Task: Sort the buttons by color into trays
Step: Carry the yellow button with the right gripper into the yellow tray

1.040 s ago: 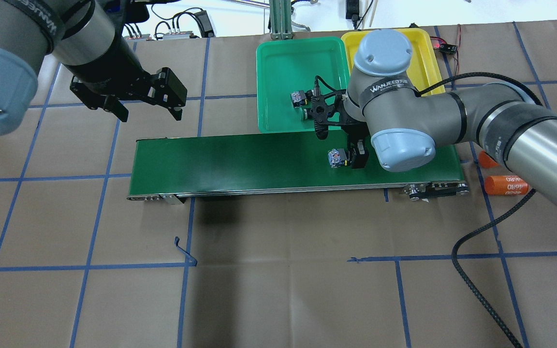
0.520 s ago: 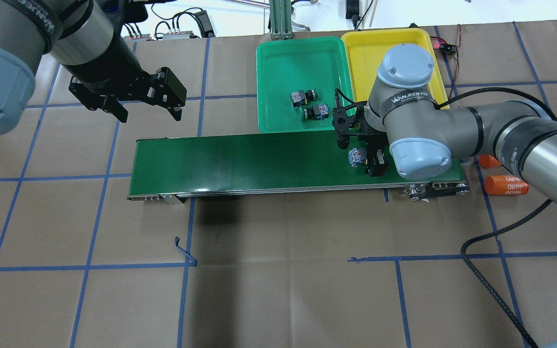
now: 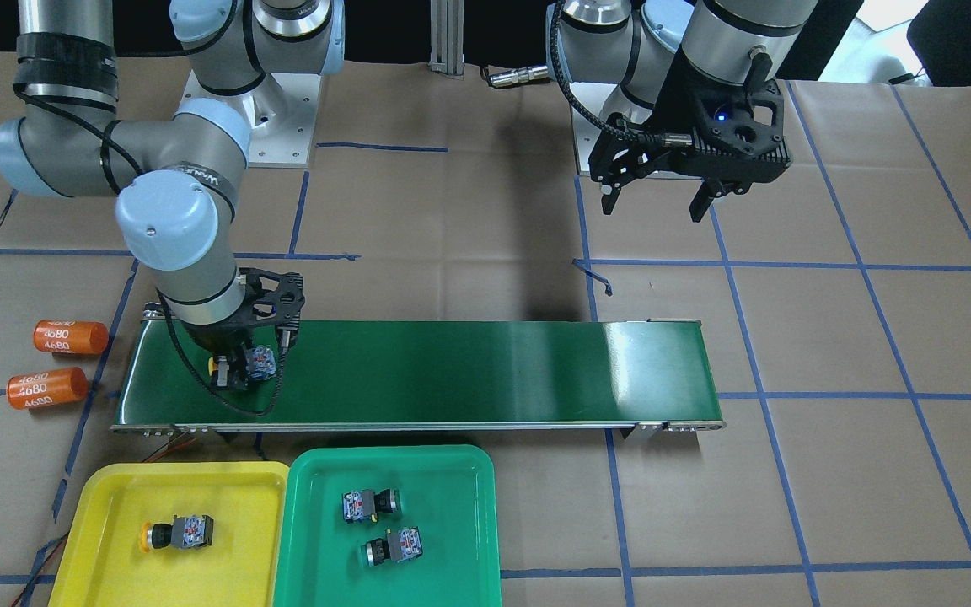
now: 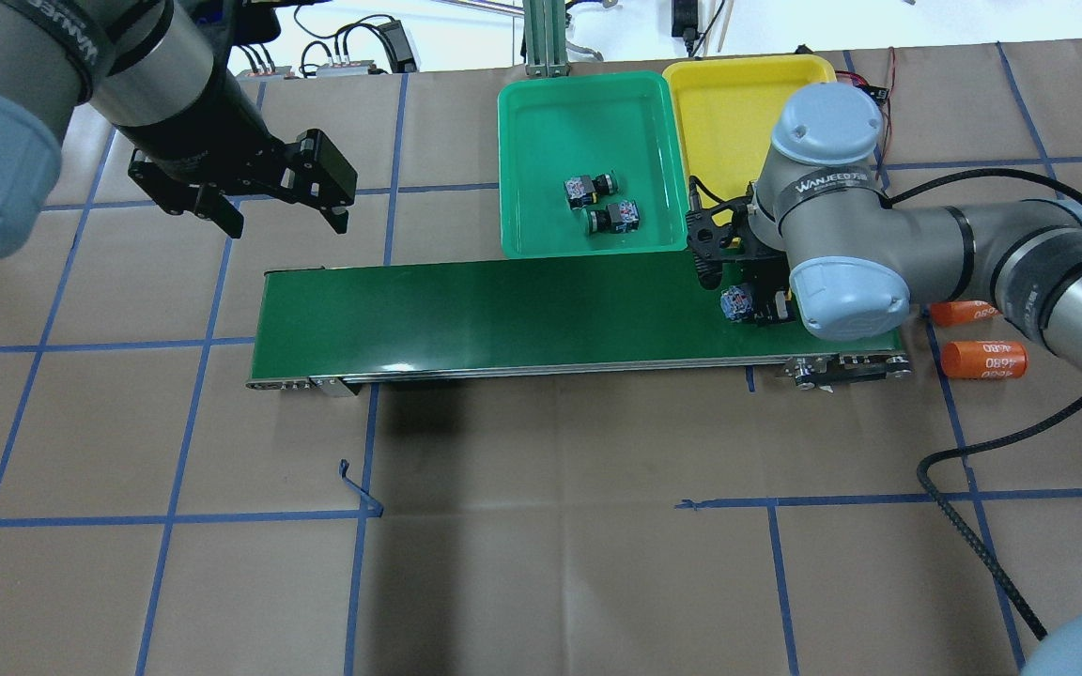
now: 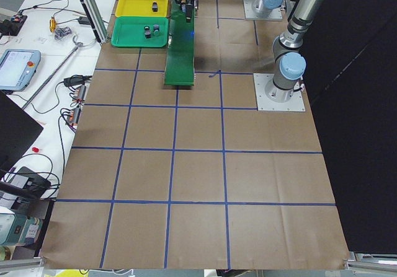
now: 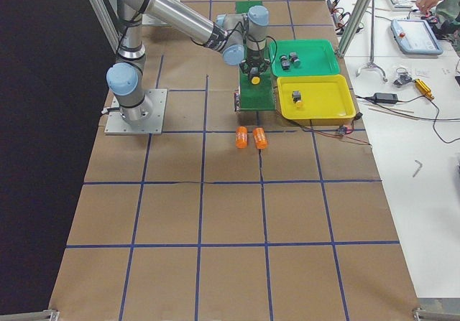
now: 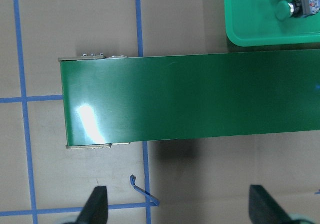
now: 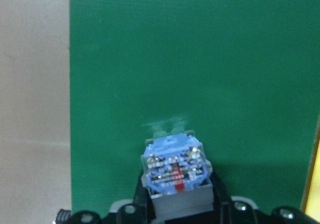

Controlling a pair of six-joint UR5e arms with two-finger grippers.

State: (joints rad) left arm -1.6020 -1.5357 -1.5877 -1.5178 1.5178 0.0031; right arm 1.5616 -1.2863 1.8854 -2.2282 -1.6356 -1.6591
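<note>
My right gripper [image 4: 755,306] is closing on a yellow-capped button [image 4: 738,302] just above the right end of the dark-green conveyor belt [image 4: 503,310]. The right wrist view shows that button's blue-and-red block [image 8: 174,166] between the jaws. Two buttons [image 4: 590,188] [image 4: 614,218] lie in the green tray [image 4: 532,122]. Beside it, the yellow tray [image 3: 115,497] holds one yellow button [image 3: 175,533], which the right arm hides in the overhead view. My left gripper [image 4: 287,223] hangs open and empty above the table, beyond the belt's left end.
Two orange cylinders [image 4: 982,359] [image 4: 959,312] marked 4680 lie on the table right of the belt. A black cable [image 4: 964,526] trails from the right arm across the near right table. A loose bit of blue tape [image 4: 358,488] sticks up near the belt's left end.
The right gripper has followed the yellow button rightward along the belt, towards its right end, uncovering the two buttons in the green tray. The left arm has barely moved.
</note>
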